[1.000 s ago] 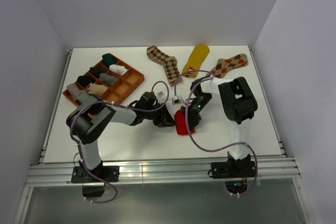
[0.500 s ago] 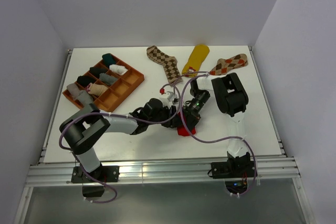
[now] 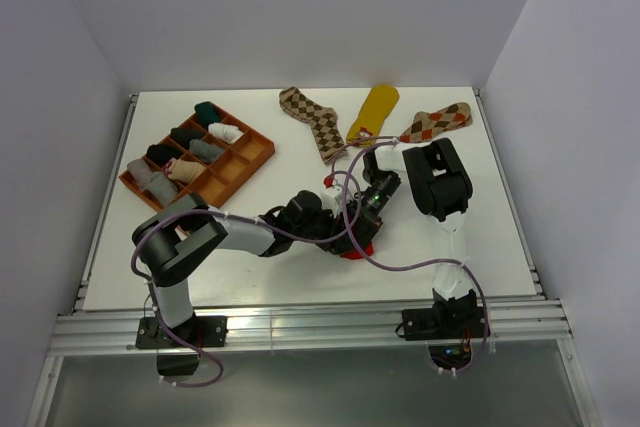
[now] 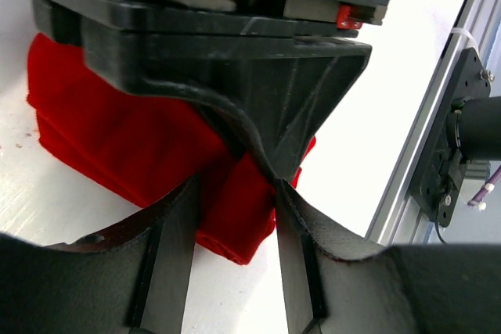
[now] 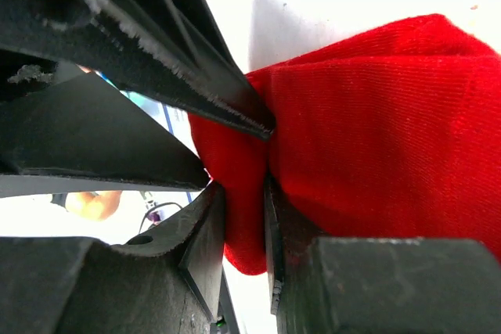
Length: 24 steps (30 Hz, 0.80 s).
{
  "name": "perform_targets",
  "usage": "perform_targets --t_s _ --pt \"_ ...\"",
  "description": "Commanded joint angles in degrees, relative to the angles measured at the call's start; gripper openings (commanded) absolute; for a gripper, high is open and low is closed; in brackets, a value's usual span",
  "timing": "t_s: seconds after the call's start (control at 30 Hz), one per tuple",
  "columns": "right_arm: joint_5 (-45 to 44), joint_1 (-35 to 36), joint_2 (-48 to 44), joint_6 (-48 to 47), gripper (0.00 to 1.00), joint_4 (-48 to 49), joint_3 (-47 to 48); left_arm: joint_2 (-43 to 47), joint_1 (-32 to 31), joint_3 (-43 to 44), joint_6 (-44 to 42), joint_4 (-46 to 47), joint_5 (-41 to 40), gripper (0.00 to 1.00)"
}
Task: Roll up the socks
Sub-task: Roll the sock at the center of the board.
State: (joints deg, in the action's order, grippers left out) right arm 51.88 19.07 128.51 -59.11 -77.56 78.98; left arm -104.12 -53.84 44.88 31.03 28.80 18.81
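Pale walls (image 3: 300, 17) close in a white table (image 3: 480, 247) on 3 sides. An orange compartment tray (image 3: 262, 152) sits towards the table's far left corner, with small rolled socks (image 3: 205, 147) in several of its compartments.

Along the far edge 3 socks lie flat. A brown-and-cream argyle sock (image 3: 312, 119) is near the middle. A mustard yellow sock (image 3: 374, 110) lies just to its right. A brown-and-orange argyle sock (image 3: 436, 123) lies further towards the far right corner.

The 2 arms meet a little nearer than the table's middle, over a red knit sock (image 4: 117, 131) that lies bunched and folded on the surface. From above only a sliver of red shows beneath them.

The right gripper (image 5: 244, 220) has its jaws drawn close together, pinching a narrow fold at the red sock's edge.

The left gripper (image 4: 235, 193) comes at the same end of the sock, right under the right one. Its fingers (image 4: 176, 256) stand apart on either side of a thicker fold, and red fabric fills the gap between them. Whether they press on it I cannot tell.
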Motion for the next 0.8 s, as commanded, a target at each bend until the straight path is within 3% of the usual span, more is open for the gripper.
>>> perform_targets --t_s 0.0,0.1,0.2,0.23,0.33,0.5,0.77 --pt "-3.6 -0.6 0.9 0.7 0.27 3.2 1.3 -0.2 -0.6 1.3 -1.9 0.7 2.3 0.47" --pt "-3.8 -0.6 0.8 1.6 0.27 3.9 1.3 -0.7 -0.6 1.5 -1.7 0.1 2.8 0.42" --pt "-4.2 -0.7 0.1 3.2 0.28 5.6 0.9 -2.3 -0.6 2.1 -1.1 -0.8 3.3 0.21" --pt "-4.2 -0.6 -0.9 3.6 0.28 6.3 0.3 -3.3 -0.6 2.4 -1.0 -1.5 3.2 0.10" --pt "-5.4 -0.7 -5.7 6.3 0.39 11.2 -2.7 -5.0 -0.6 2.8 0.8 -2.1 3.2 0.00" --pt "-5.8 -0.9 -16.5 7.8 0.52 17.1 -8.9 -7.4 0.3 2.1 4.8 -1.1 5.6 0.00" --pt "-12.8 -2.7 -38.0 15.4 0.54 33.5 -21.4 -9.6 4.5 -2.8 11.6 6.8 15.0 0.00"
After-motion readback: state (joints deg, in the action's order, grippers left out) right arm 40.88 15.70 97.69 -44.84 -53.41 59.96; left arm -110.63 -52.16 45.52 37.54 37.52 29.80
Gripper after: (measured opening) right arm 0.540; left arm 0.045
